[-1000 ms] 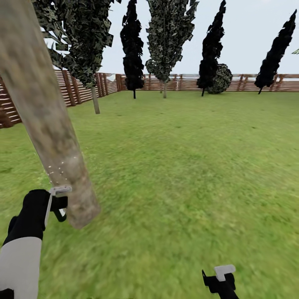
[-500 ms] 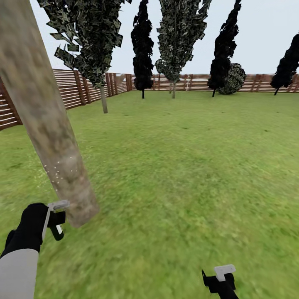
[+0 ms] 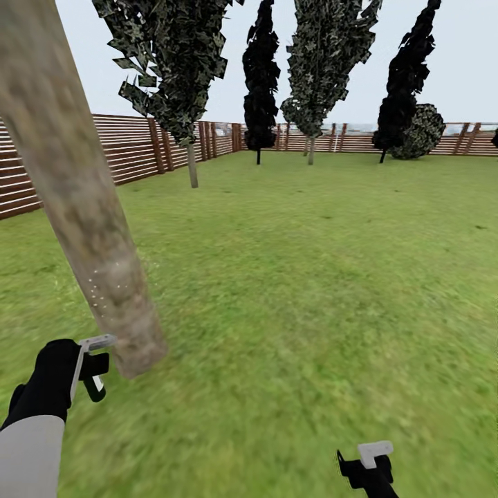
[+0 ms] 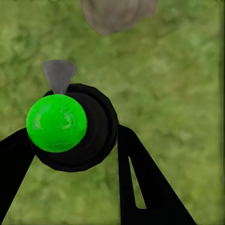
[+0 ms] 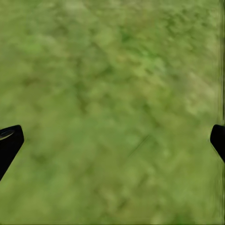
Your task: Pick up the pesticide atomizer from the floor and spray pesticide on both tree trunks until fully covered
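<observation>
A thick mottled grey-brown tree trunk (image 3: 83, 207) leans across the left of the head view, with tiny white specks (image 3: 104, 287) on its lower part. My left gripper (image 3: 93, 370) hangs just beside the trunk's base, over the grass. In the left wrist view my left gripper (image 4: 75, 136) is shut on the pesticide atomizer (image 4: 56, 123), which has a bright green round top, a black collar and a grey nozzle (image 4: 58, 75) pointing toward the trunk base (image 4: 117, 14). My right gripper (image 3: 370, 470) is low at the right, open (image 5: 115, 140) over bare grass.
Green lawn (image 3: 311, 277) stretches ahead to a brown slat fence (image 3: 138, 149). A leafy tree with a thin trunk (image 3: 192, 166) stands by the fence at the left. Another leafy tree (image 3: 311, 149) and dark column-shaped trees (image 3: 261, 83) line the far side.
The whole view has shifted, so the far trees and fence now sit further right. My left gripper with the atomizer shows lower beside the trunk than one second ago. The right gripper is unchanged.
</observation>
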